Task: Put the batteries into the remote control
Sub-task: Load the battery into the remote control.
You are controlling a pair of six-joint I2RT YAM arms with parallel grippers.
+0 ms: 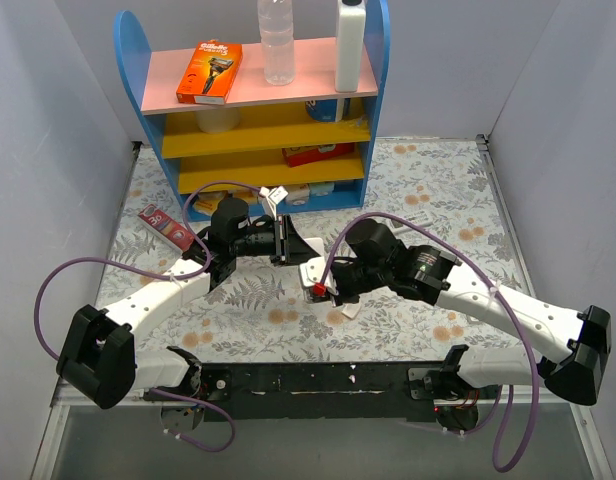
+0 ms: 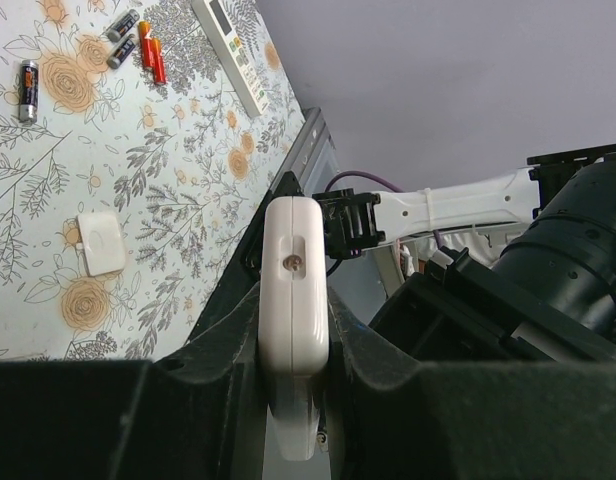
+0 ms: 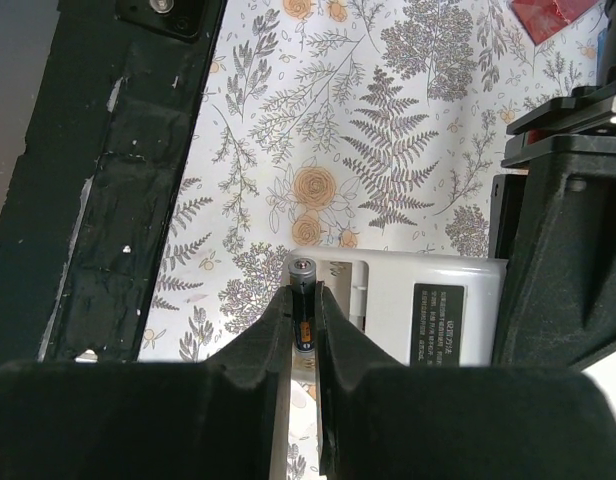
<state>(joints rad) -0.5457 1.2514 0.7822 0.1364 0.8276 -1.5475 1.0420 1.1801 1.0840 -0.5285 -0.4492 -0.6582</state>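
Jaws hold remote control and battery; spare batteries, cover nearby.

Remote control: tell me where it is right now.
The remote control is clamped in the left tool, centrally between both arms; in the right wrist view its white back lies just beyond the battery held in the right tool.

White-backed remote control, seemingly black battery, floral-printed table.
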